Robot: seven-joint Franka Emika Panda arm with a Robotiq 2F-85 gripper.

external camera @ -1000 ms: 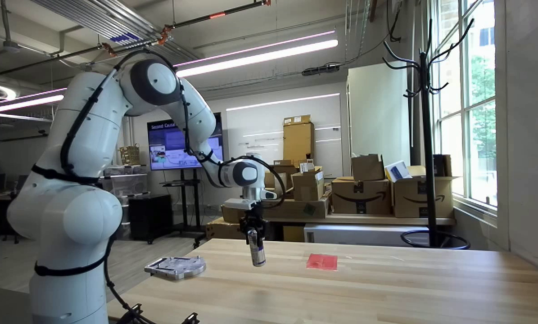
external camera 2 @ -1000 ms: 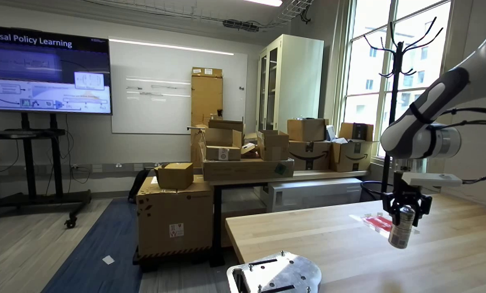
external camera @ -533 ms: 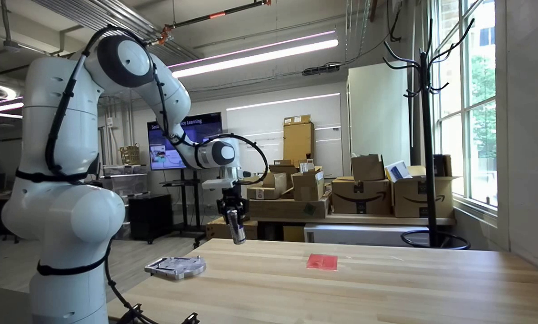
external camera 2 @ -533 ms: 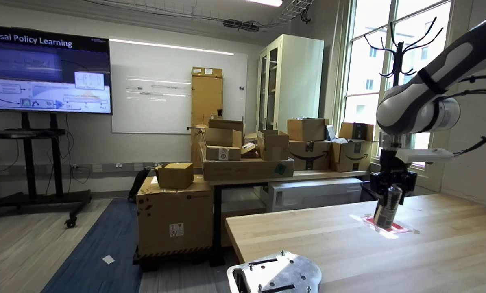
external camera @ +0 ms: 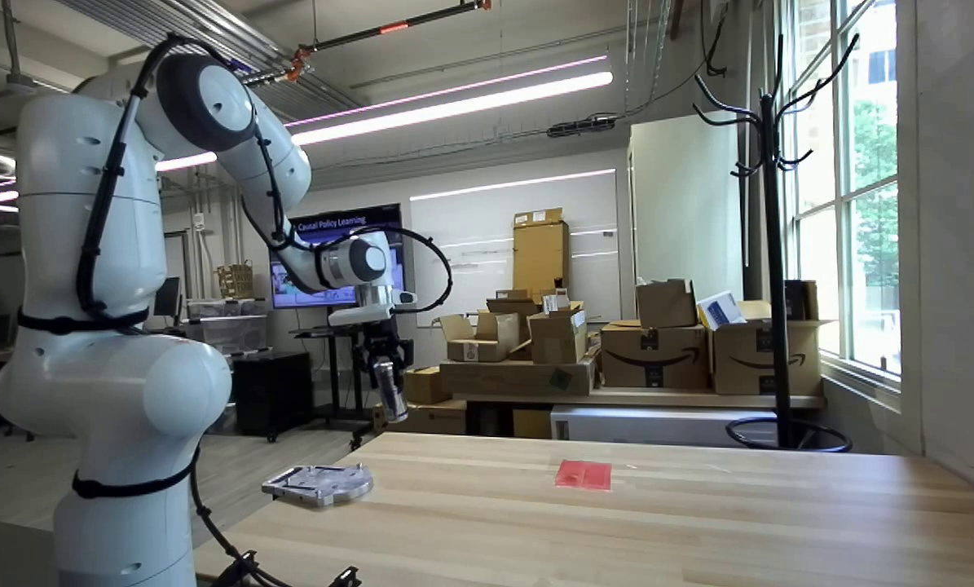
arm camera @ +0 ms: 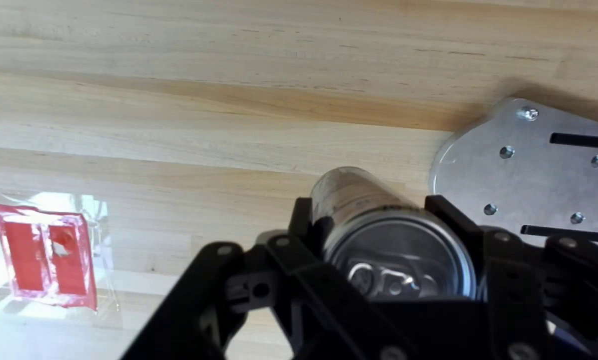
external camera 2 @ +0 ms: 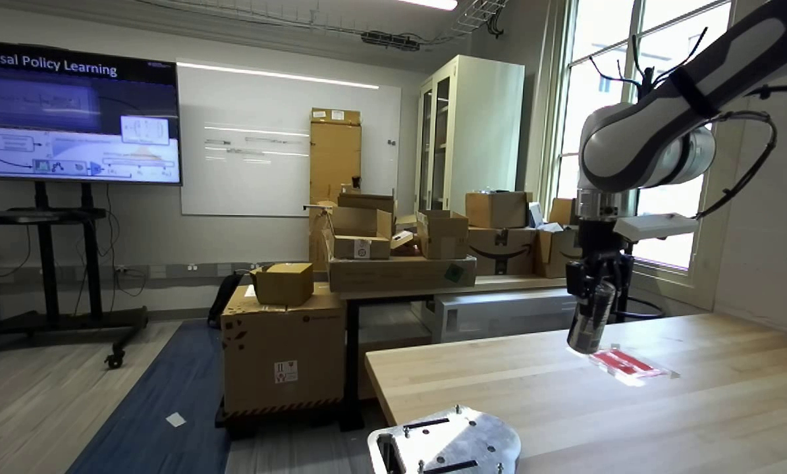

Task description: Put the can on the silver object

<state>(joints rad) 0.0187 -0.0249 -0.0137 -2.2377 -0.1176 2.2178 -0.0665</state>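
We saw the gripper closed on the can, its fingers on either side near the top. The can hung in the air over the table, tilted rather than upright; in an exterior view its lower end showed higher than the table's far edge. From the wrist we looked down on the lid and pull tab, with the body slanting away beneath.

The plate, flat and silver-grey, lay at the edge of the table, apart from the can. In the wrist view we made out its round holes, dark slots and screws, though part of it fell outside the picture. On the can's opposite side in that view we found the red piece, flat on the table and well apart from the plate.

Beyond the table we could see boxes, a coat rack and a screen that read "Causal Policy Learning".
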